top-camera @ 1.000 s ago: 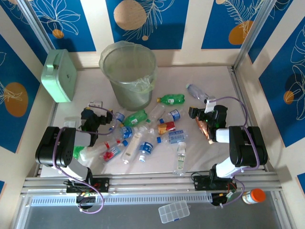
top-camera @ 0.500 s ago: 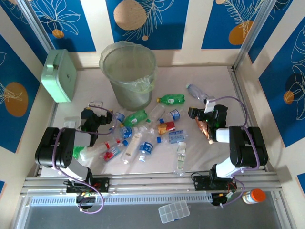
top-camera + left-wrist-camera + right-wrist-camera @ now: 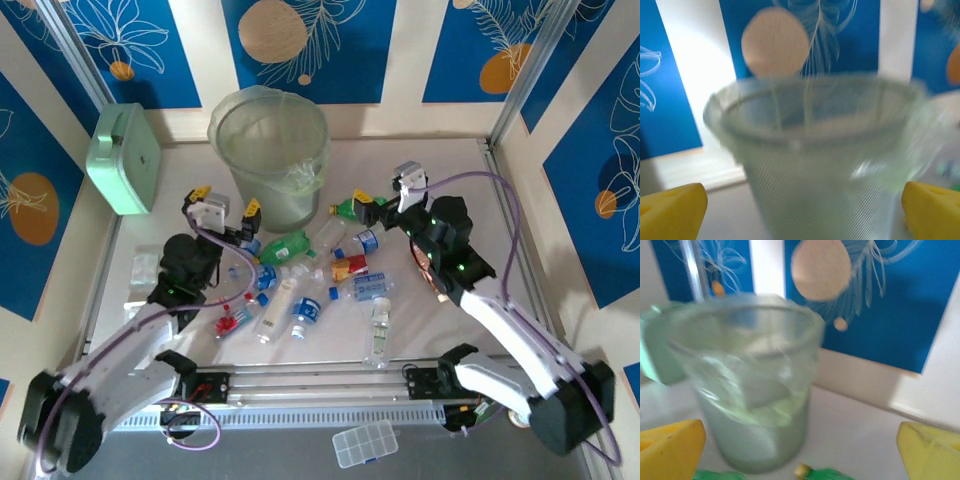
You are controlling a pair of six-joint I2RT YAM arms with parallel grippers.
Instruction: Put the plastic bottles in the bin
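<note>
- Top: both arms have swung out from their folded rest. Left gripper (image 3: pixel 227 205) and right gripper (image 3: pixel 372 205), both spread wide and empty, flank the tall translucent grey-green bin (image 3: pixel 270 200); small plastic bottles (image 3: pixel 368 286) lie scattered nearer the bases.
- Left wrist: blurred bin (image 3: pixel 815 150) dead ahead between yellow fingertips (image 3: pixel 672 210).
- Right wrist: bin (image 3: pixel 755 390) ahead-left; adds a green yellow-capped bottle (image 3: pixel 825 473) at the lower edge.

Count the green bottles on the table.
2: one green bottle right of the bin, a second green bottle in front of it. Others may be hidden.

The bin (image 3: pixel 272 190), a tall translucent grey-green bucket lined with a clear bag, stands upright at the counter's (image 3: pixel 340 165) far side. The bottles (image 3: pixel 368 287), mostly clear with blue or red labels, two green, lie scattered before it
</note>
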